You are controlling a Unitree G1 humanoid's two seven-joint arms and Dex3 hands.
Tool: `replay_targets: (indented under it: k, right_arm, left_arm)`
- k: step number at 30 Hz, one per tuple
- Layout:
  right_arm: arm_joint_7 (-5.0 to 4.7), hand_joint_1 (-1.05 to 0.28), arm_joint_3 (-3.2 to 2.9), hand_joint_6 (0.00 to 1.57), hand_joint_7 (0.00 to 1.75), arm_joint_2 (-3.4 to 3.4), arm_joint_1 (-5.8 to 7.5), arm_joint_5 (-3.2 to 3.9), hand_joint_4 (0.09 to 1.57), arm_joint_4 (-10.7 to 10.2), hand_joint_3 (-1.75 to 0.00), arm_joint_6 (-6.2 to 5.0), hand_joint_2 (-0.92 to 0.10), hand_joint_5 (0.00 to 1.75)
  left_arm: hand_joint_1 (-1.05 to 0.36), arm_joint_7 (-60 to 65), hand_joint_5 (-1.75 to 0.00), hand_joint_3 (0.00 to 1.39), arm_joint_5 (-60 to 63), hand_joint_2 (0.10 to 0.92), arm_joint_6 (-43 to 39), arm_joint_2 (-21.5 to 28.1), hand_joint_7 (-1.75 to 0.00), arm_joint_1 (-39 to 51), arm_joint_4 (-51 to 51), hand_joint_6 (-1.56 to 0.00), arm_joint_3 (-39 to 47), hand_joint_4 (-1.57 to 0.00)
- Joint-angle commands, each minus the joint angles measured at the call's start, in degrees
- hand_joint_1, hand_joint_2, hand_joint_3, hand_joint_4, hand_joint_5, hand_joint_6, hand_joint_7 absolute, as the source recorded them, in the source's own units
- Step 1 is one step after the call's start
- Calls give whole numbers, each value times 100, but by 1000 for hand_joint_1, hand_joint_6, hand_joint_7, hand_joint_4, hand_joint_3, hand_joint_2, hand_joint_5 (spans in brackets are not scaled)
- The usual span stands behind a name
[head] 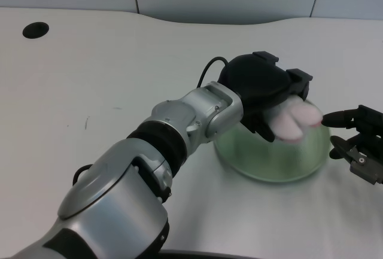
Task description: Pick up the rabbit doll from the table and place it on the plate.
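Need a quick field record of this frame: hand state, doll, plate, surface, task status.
left hand: grips the rabbit doll, held over the plate
rabbit doll: white and pink, sticks out from under the hand above the plate's far half; contact with the plate cannot be told
plate: pale green, round, on the table, right of centre
table: white, dark round hole at far left
task status: doll is off the table, not yet released
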Motion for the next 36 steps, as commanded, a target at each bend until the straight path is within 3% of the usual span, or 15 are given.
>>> replay_targets:
  k: [1,5,8,11,14,20,23,25,29,31,33,35,36]
  right_arm:
    - [-28,-282,-48,468,860,17,3,65,393,63,-354,2,-921,1347]
    - [-52,-275,-38,474,876,16,-51,17,410,154,-355,-46,-921,1366]
    - [-60,-269,-40,472,879,45,-60,33,411,151,-354,-2,-921,1375]
    - [-53,-262,-38,458,870,46,-30,26,409,113,-359,-5,-921,1390]
    - [13,-254,-37,449,862,19,-9,36,405,130,-372,-121,-921,1400]
    - [56,-273,-69,479,877,1,-8,51,400,194,-364,-225,-921,1413]
    - [56,-274,-81,481,882,-42,-32,13,394,306,-358,-372,-921,1413]
    - [40,-278,-87,484,889,-55,-46,-4,388,347,-356,-394,-921,1405]
    - [101,-264,-116,487,899,-77,-94,43,397,532,-349,-629,-921,1407]
    - [107,-270,-146,481,899,-68,-114,90,398,543,-341,-570,-921,1409]
    - [84,-276,-156,479,898,-75,-133,70,399,558,-331,-548,-921,1411]
    - [77,-281,-162,481,899,-77,-144,56,403,569,-323,-548,-921,1416]
    - [79,-282,-166,482,899,-85,-152,47,404,608,-321,-616,-921,1418]
  left_arm:
    - [-735,-293,-508,67,69,921,61,69,-327,-213,33,-132,-66,-64]
    - [-856,-706,-94,72,-1,921,153,106,-113,-318,40,-11,-13,-2]
    - [-955,-1039,-11,87,-33,921,266,146,-21,-423,36,0,22,1]
    - [-1004,-1250,0,105,-109,921,315,169,-5,-459,11,-5,89,1]
    - [-1024,-1331,1,108,-217,921,293,216,-1,-442,-15,-1,192,1]
    - [-990,-1459,1,156,-407,921,136,450,1,-488,-93,1,416,1]
    - [-972,-1605,1,175,-690,921,-152,738,1,-467,-219,1,700,1]
    - [-946,-1733,1,194,-857,921,-329,914,-2,-406,-308,-5,856,1]
    - [-915,-1893,0,195,-1266,921,-865,1264,-10,-106,-513,-20,1187,0]
    - [-881,-2370,-15,191,-1785,921,-1121,1463,-26,180,-665,-52,1564,-28]
    - [-861,-2875,-39,196,-2337,921,-1303,1644,-49,541,-839,-99,1961,-71]
    - [-855,-3125,-57,204,-2584,921,-1346,1714,-64,728,-975,-131,2131,-102]
    - [-854,-3381,-60,206,-2869,921,-1417,1782,-66,950,-1087,-137,2314,-107]
